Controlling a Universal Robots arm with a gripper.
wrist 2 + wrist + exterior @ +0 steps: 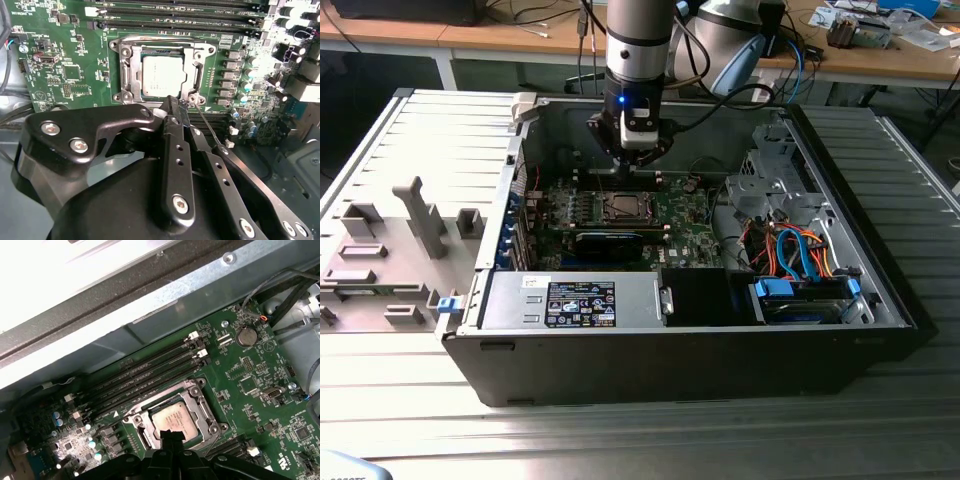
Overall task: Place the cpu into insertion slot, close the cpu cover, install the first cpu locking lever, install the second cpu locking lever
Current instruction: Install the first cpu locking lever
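One hand (pixel 176 107) with fingers pressed together, empty, just above the cpu (pixel 164 76); cpu cover (pixel 161 47) down.

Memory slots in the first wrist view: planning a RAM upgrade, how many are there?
4, parallel memory slots lying between the insertion slot and the case wall; others may be hidden.

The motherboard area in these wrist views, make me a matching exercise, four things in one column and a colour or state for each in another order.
Things:
1. cpu
2. cpu cover
3. memory slots
4. pincer

Descriptions:
A. long, narrow, dark, in a row
B. black, its tips at the socket's edge
C. silvery metal frame lying flat around the chip
D. square silvery-grey top, seated in the insertion slot

Pairs: 1-D, 2-C, 3-A, 4-B
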